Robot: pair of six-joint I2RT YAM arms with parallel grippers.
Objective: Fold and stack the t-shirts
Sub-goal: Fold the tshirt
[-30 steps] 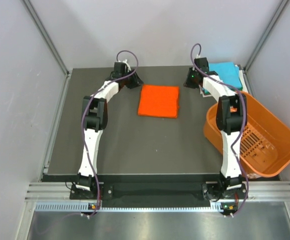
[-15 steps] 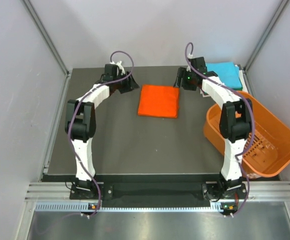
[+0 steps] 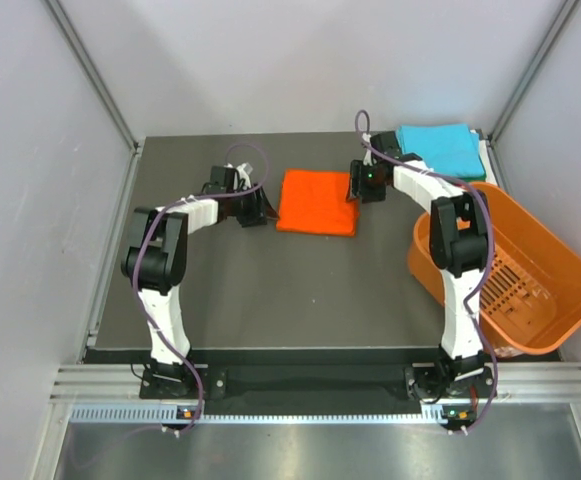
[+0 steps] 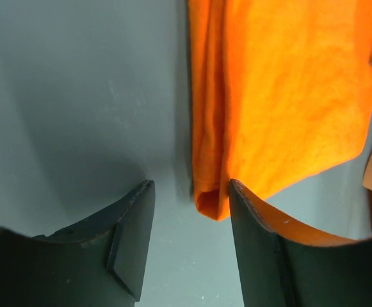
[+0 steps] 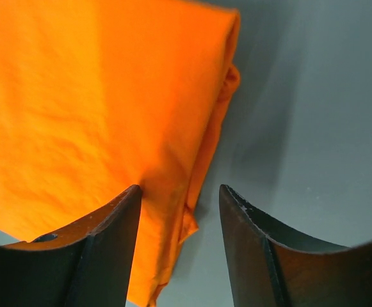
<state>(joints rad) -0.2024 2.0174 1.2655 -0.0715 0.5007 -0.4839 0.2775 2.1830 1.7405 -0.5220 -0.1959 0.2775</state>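
Note:
A bright orange t-shirt [image 3: 317, 202], folded into a rectangle, lies flat at the middle back of the dark table. My left gripper [image 3: 255, 208] sits low at its left edge, open. In the left wrist view the shirt's folded corner [image 4: 208, 198] lies between the fingertips of the left gripper [image 4: 192, 187], unpinched. My right gripper [image 3: 356, 185] is at the shirt's right edge, also open. In the right wrist view the layered hem [image 5: 195, 192] runs between the two fingers of the right gripper [image 5: 180, 190]. A turquoise t-shirt [image 3: 440, 147], folded square, rests at the back right corner.
An orange slotted plastic basket [image 3: 530, 300] stands tilted over the table's right edge, beside the right arm. Grey walls and metal frame posts close in the table [image 3: 270, 290] on three sides.
Both arms have swung from the back of the table toward the orange shirt's two side edges. Both grippers have gone from nearly shut to open around the cloth's edges.

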